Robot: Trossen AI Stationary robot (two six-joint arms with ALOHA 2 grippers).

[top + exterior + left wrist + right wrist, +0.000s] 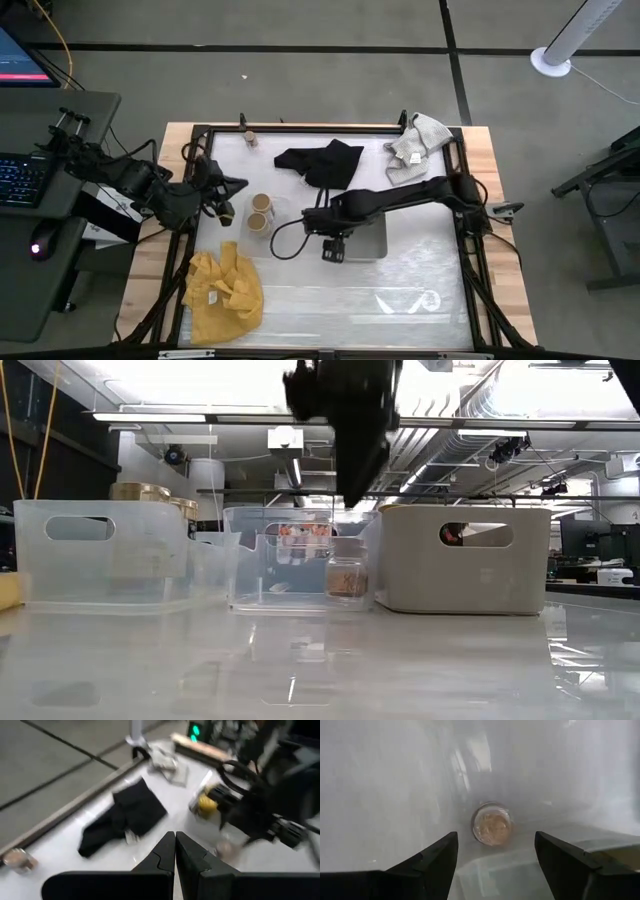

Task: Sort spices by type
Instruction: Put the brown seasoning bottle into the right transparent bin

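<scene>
- Low view, nearest: bare glossy worktop [320, 660]; behind it a row of trays – clear tray [110, 555] w/ gold-lidded jars [140, 491] showing above its rim, middle clear tray [290, 560], grey tray [465, 560].
- Small brown jar [347, 579] stands upright at the middle tray's side nearest the grey tray; can't tell from this view if it's inside the wall or just in front.
- R gripper [495, 852] hangs above that brown jar [492, 824], fingers [432, 860] spread wide, not touching it; jar seen top-down on clear plastic.
- High view: R gripper [333, 247] mid-worktop at the grey tray's [372, 240] edge, arm reaching in from the right.
- Two tan-topped jars [260, 212] just beside each other, between the two grippers.
- L gripper [226, 201] near worktop's left side, close to the tan jars; fingers [162, 857] pressed together, holding nothing.
- Yellow cloth [224, 292] near front-left corner.
- Farther: black cloth [322, 161] mid-back, grey cloth [415, 140] back-right, one tiny jar [251, 139] alone at back edge.
- L wrist view also shows a yellow-topped jar [206, 805] by the R arm, blurred.
</scene>
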